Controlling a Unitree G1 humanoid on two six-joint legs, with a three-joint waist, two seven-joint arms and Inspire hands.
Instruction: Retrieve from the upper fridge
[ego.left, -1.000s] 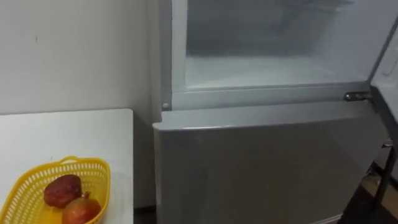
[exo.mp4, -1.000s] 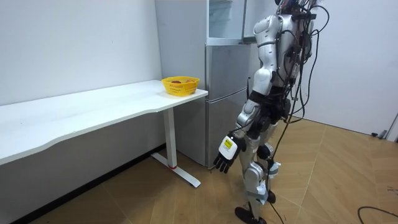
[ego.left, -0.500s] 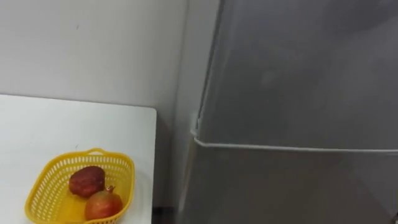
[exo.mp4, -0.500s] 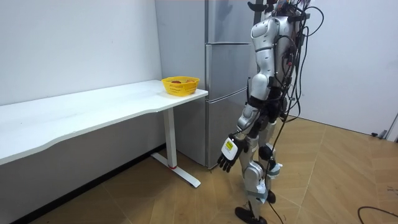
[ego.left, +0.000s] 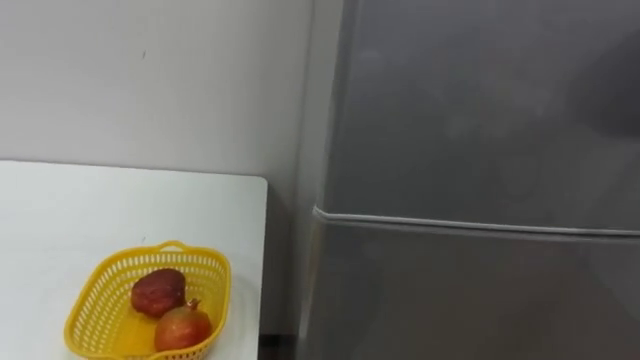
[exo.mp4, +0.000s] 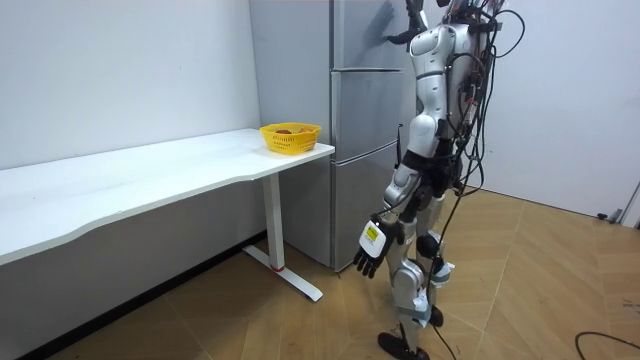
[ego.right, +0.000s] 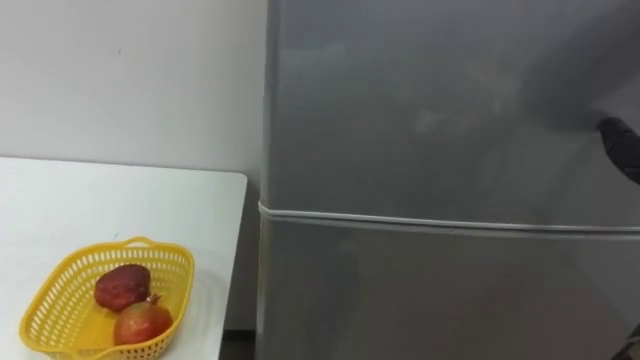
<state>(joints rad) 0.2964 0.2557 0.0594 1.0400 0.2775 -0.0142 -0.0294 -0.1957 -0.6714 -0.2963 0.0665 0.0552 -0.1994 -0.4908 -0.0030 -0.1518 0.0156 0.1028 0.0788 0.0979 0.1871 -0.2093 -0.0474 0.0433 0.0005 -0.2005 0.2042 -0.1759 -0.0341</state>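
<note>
The grey fridge's upper door (ego.left: 480, 100) is closed flush above the lower door (ego.left: 470, 300), so the inside is hidden. In the room view I stand facing the fridge (exo.mp4: 365, 100). My right hand (exo.mp4: 411, 12) is raised against the upper door with straight fingers, and its dark fingertip (ego.right: 621, 147) shows at the edge of the right eye view. My left hand (exo.mp4: 371, 247) hangs open beside my thigh and holds nothing.
A white table (ego.left: 60, 210) stands to the left of the fridge against the wall. Near its corner sits a yellow basket (ego.left: 100, 300) holding a dark red fruit (ego.left: 158, 291) and a red-yellow fruit (ego.left: 182, 327). Wooden floor lies behind me.
One second ago the upper door stood open on a bare white compartment; now it is closed. The eye view has shifted left and up. My left hand stayed hanging.
</note>
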